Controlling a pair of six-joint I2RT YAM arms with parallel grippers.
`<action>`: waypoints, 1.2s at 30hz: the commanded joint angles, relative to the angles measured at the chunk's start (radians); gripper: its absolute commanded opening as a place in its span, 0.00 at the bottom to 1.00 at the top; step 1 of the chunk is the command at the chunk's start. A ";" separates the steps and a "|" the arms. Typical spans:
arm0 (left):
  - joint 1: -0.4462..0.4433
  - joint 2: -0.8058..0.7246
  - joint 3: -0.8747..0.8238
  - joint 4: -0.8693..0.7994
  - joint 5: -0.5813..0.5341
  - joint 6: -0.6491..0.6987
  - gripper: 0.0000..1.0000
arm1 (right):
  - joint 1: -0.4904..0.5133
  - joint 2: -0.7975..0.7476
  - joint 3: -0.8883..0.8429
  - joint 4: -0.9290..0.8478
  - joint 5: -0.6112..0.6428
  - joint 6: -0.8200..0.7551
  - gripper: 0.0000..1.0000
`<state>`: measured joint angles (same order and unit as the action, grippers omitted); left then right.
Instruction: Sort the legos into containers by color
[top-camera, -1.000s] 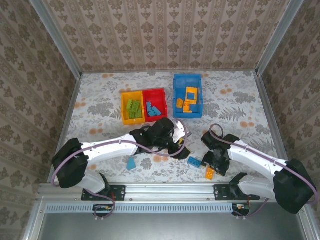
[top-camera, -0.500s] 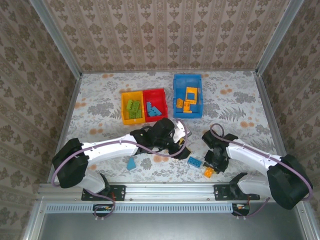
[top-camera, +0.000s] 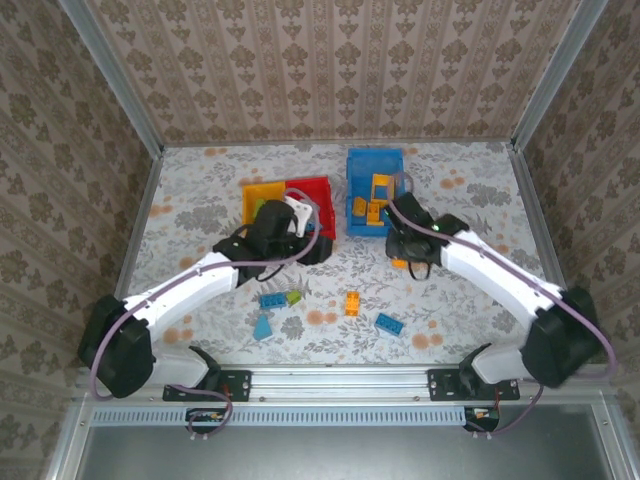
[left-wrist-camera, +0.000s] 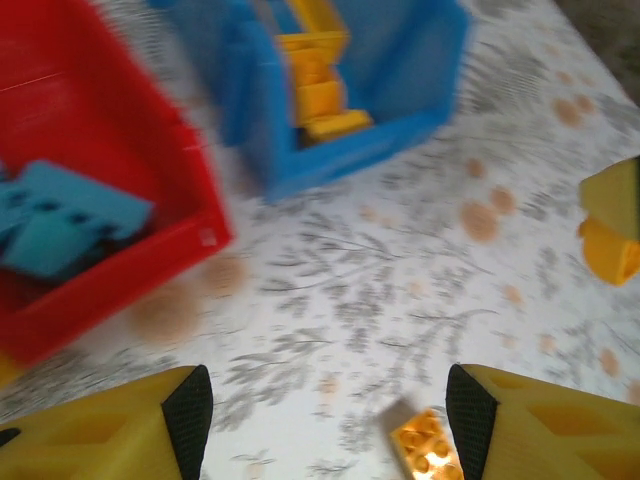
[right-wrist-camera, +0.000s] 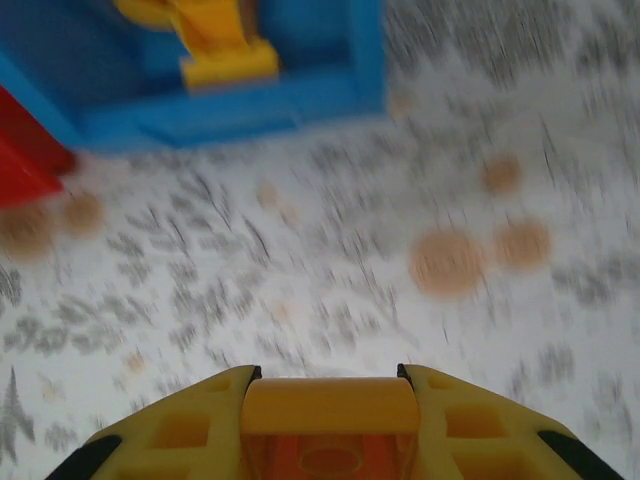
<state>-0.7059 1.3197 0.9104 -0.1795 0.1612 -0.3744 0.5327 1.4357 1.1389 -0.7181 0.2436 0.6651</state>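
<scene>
Both arms have swung up from the near edge. The right gripper (top-camera: 403, 255), earlier low over the loose pieces at 6 o'clock, now hangs just short of the blue bin (top-camera: 375, 158). The left gripper (left-wrist-camera: 328, 405) has gone up beside the red bin (top-camera: 315, 188).

The right jaws are clamped on an orange brick (right-wrist-camera: 330, 405), its short side lying crosswise from finger to finger. From those jaws the blue bin sits at about 11 o'clock, very near, with other orange bricks (top-camera: 378, 188) already inside. Its near wall stands between the held brick and the opening, so the drop likely needs a short carry up and over that wall. The right arm is the nearer one and has the piece.

The left jaws stand open and empty over bare table (left-wrist-camera: 330, 300), near the red bin's near right corner. That puts them at 9 o'clock from the right gripper, apart but close enough to mind.

Still loose toward 6 o'clock are an orange piece (top-camera: 352, 303), two blue ones (top-camera: 270, 300) (top-camera: 389, 323), a green one (top-camera: 293, 296) and a teal wedge (top-camera: 262, 327).
</scene>
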 joint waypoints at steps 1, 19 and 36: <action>0.062 -0.005 0.016 -0.025 -0.031 -0.071 0.67 | 0.000 0.137 0.127 0.052 0.125 -0.165 0.21; 0.091 -0.020 0.017 0.028 -0.022 -0.095 0.67 | -0.059 0.522 0.430 0.083 0.233 -0.170 0.24; 0.100 -0.149 -0.036 -0.158 -0.131 -0.097 0.67 | -0.044 0.464 0.449 0.047 0.232 -0.144 0.58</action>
<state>-0.6144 1.2064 0.8902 -0.2573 0.0811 -0.4538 0.4774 1.9778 1.5665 -0.6476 0.4427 0.5228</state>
